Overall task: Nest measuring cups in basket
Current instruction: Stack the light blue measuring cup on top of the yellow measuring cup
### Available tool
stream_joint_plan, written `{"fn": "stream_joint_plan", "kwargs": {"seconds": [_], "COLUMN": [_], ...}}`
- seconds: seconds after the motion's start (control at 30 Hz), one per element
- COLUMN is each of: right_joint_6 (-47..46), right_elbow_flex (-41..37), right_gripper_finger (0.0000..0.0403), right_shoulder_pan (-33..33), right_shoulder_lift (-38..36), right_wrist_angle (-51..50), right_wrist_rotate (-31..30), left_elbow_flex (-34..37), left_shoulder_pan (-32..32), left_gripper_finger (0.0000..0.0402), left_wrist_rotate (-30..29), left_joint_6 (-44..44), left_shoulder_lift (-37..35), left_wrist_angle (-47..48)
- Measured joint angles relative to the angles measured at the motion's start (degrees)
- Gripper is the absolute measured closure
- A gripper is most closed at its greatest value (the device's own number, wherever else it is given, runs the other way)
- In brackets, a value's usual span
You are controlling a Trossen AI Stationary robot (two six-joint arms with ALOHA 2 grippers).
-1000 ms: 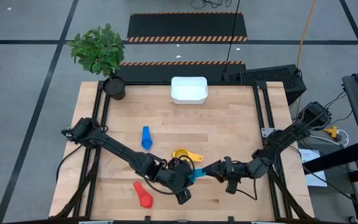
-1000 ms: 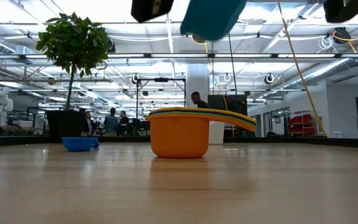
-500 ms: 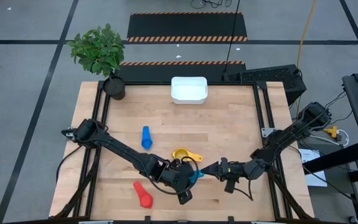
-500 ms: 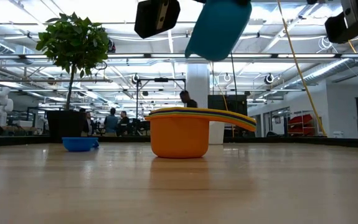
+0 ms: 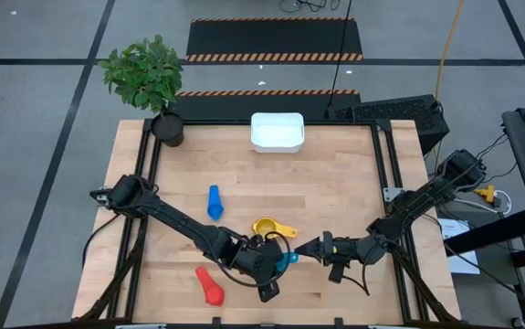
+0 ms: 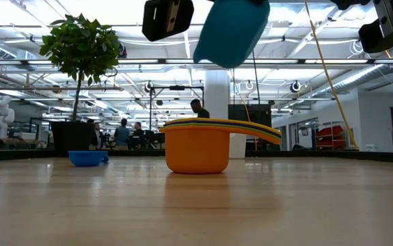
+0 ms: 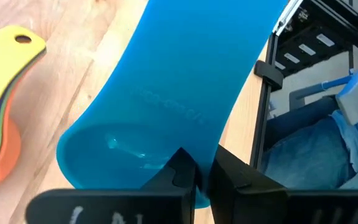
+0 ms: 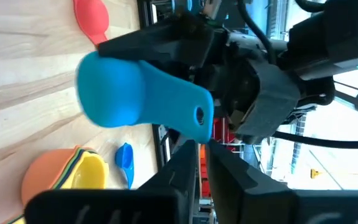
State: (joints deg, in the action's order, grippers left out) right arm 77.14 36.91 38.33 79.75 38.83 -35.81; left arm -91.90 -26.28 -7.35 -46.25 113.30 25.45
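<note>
I hold a light blue measuring cup (image 7: 166,106) above the tabletop (image 5: 335,183) near its front edge, my left gripper (image 7: 197,180) clamped on the bowl rim, my right gripper (image 8: 202,149) pinched on the handle's end by its small hole. The low view shows it lifted clear over the nested orange-and-yellow stack (image 6: 197,147). The high view shows the white basket (image 5: 277,132) at the back edge.

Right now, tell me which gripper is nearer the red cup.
Left. The left gripper sits just right of the red cup near the table's front; the right gripper lies farther right, beyond the left one.
</note>
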Motion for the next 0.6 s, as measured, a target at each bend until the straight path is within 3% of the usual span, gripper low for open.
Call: {"fn": "stream_joint_plan", "kwargs": {"seconds": [0.17,0.27,0.4,0.6], "right_joint_6": [-1.49,-2.11,-2.86,-3.68], "right_elbow_flex": [0.09,0.04,0.01,0.00], "right_gripper_finger": [0.0400,0.0391,0.0359,0.0280], "right_shoulder_pan": [0.00,0.01,0.15,0.43], "right_shoulder_lift": [-0.09,0.02,0.01,0.02], "right_wrist_angle": [-0.45,-0.76,-0.56,0.09], "right_wrist_rotate": [-0.04,0.05,0.04,0.09], "left_elbow_flex": [0.07,-0.04,-0.02,-0.02], "left_shoulder_pan": [0.00,-0.04,0.08,0.22], "left_gripper_finger": [0.0393,0.0383,0.0382,0.0387], "left_wrist_rotate": [0.24,0.25,2.21,4.88], "left_joint_6": [0.08,0.24,1.68,0.95], "left_shoulder_lift": [-1.43,-1.85,-1.81,-1.81], "left_wrist_angle": [1.37,1.63,2.19,4.12]}}
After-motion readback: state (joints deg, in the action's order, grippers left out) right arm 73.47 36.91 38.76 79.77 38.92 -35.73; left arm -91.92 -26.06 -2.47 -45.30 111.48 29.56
